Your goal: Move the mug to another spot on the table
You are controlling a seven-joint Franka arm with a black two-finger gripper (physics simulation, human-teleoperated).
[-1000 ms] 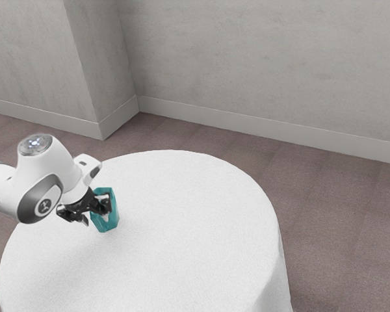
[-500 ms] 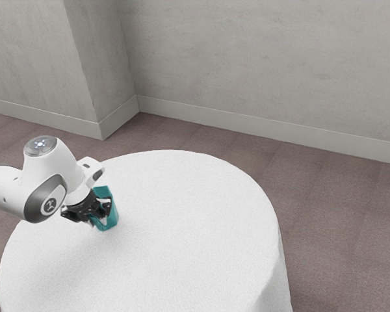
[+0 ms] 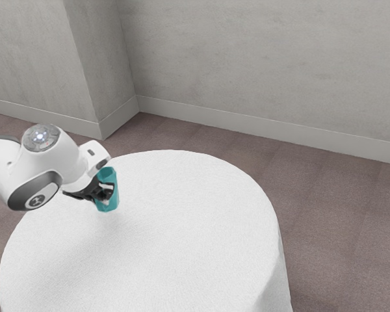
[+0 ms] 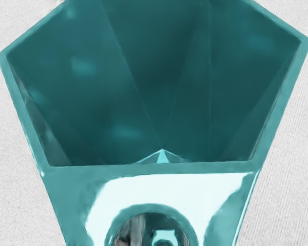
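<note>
Gripper (image 3: 100,192) grips the teal mug (image 3: 108,197) and has just lifted it, tilted, off the table (image 3: 182,247). The mug now hangs just above the table's left part in the exterior view, ready to carry elsewhere.

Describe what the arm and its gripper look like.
The arm is glossy white with rounded, bulbous casings, a dark grey band around one joint bearing a small pale mark, and a round grey cap with bluish highlights on top. The two-finger gripper is black and slim.
</note>
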